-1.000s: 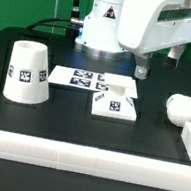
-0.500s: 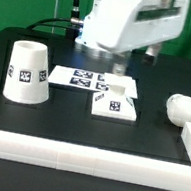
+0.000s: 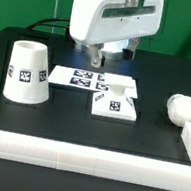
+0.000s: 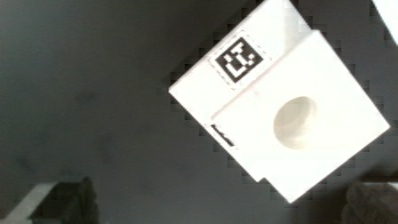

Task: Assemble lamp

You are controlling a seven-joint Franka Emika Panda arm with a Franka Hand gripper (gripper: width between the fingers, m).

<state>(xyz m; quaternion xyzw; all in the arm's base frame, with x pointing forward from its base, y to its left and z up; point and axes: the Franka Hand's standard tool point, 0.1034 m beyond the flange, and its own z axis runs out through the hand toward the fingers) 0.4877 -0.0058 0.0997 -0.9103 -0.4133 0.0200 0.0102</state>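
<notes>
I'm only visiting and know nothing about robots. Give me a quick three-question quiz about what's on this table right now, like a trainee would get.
1. True or false: the end effector is gripping the bulb.
2. Which lamp piece stands farthest toward the exterior view's left? A) the shade B) the square base C) the bulb
3. Fill in: the wrist view shows the ____, a tagged white piece with a round hollow.

Key
1. False: the end effector is open and empty, and the bulb lies apart from it, untouched.
2. A
3. square base
</notes>
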